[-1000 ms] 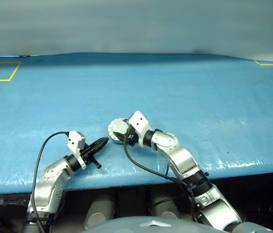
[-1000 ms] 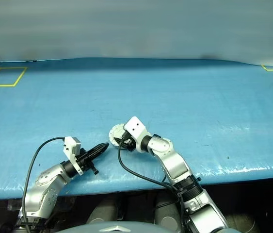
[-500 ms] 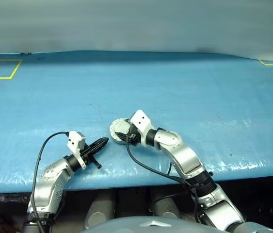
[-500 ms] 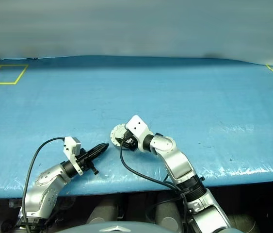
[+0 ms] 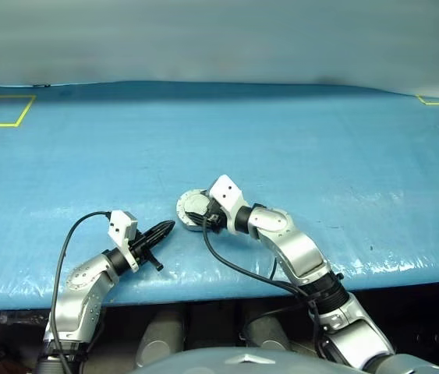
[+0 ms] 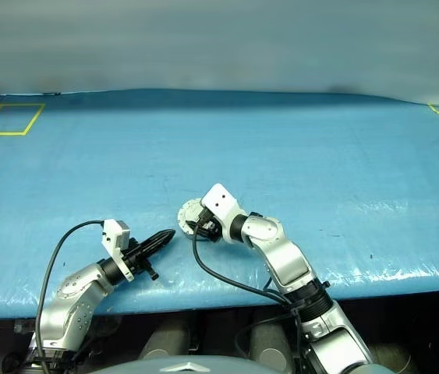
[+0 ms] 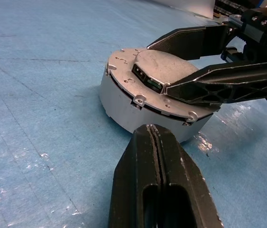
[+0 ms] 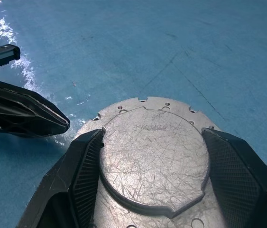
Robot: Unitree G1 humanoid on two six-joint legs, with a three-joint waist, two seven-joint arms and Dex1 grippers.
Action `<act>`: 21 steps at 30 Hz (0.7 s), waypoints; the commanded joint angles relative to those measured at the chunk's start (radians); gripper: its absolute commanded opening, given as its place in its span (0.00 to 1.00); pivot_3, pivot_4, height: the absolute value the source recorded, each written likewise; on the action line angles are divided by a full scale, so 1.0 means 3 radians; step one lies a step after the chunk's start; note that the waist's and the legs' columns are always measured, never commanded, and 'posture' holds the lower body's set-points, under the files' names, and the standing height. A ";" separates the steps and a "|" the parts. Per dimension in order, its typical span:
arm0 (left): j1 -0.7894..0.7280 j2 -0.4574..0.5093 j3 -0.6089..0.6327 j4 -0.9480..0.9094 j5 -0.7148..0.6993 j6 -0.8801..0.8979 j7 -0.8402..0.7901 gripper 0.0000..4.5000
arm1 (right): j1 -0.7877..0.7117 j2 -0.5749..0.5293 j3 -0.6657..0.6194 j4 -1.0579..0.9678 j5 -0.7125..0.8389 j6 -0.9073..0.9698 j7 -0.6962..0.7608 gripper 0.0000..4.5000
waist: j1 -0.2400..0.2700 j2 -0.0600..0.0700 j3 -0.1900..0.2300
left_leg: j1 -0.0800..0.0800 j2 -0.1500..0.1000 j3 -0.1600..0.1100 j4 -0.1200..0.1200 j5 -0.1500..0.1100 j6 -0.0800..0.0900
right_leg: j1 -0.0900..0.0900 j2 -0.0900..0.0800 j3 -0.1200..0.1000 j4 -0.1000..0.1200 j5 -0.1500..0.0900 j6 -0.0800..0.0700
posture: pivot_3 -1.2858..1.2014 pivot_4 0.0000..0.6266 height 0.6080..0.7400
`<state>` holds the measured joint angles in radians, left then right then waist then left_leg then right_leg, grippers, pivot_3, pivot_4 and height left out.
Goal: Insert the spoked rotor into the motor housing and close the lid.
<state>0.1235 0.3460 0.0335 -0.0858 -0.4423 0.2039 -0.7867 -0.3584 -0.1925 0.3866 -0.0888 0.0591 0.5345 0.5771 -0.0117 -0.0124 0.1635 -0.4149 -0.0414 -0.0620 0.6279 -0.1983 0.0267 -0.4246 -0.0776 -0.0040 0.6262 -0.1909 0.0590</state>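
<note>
The motor housing (image 7: 124, 102), a short silver cylinder, sits on the blue table near its front edge, with the toothed lid (image 8: 154, 156) lying flat on top. My right gripper (image 5: 196, 210) reaches over it from the right. Its two black fingers (image 7: 204, 85) press against both sides of the lid's raised centre. My left gripper (image 7: 151, 128) is shut and empty, its tip resting just short of the housing's side wall. In the head view it (image 5: 168, 226) points at the housing from the left. The spoked rotor is hidden.
The blue sheet-covered table (image 5: 320, 148) stretches wide and bare behind and to both sides. Yellow tape outlines (image 5: 1, 113) mark the far left and far right corners. The table's front edge (image 5: 203, 290) runs just below both grippers.
</note>
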 commanded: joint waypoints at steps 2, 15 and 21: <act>-0.0013 -0.0006 0.0016 -0.0087 -0.0014 -0.0079 -0.0015 0.00 | -0.0054 -0.0012 0.0001 0.0040 -0.0028 -0.0036 0.0014 0.67 | -0.0001 0.0000 0.0000 | 0.0000 0.0000 0.0000 0.0000 0.0000 0.0000 | 0.0000 0.0000 0.0000 0.0000 0.0000 0.0000 | 0.52 0.24 1.00; -0.0006 -0.0003 0.0017 -0.0092 -0.0011 -0.0078 -0.0011 0.00 | -0.0049 0.0054 -0.0026 0.0406 -0.0017 -0.0181 0.0062 0.67 | -0.0012 0.0000 0.0000 | 0.0006 0.0003 0.0000 0.0001 0.0000 0.0000 | 0.0004 0.0003 0.0000 0.0003 0.0000 0.0000 | 0.52 0.24 1.00; -0.0001 -0.0006 0.0020 -0.0094 -0.0012 -0.0082 -0.0007 0.00 | -0.0034 0.0030 0.0052 0.0500 -0.0120 -0.0234 0.0056 0.67 | -0.0022 0.0000 -0.0001 | 0.0008 0.0004 0.0001 0.0001 0.0001 -0.0001 | 0.0004 0.0003 0.0000 0.0004 0.0000 0.0000 | 0.52 0.24 1.00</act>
<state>0.1238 0.3459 0.0334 -0.0858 -0.4422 0.2024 -0.7867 -0.3788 -0.1748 0.3841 0.0134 0.0521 0.4441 0.6053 -0.0183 -0.0124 0.1634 -0.4123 -0.0404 -0.0618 0.6281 -0.1980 0.0264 -0.4232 -0.0767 -0.0039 0.6274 -0.1909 0.0590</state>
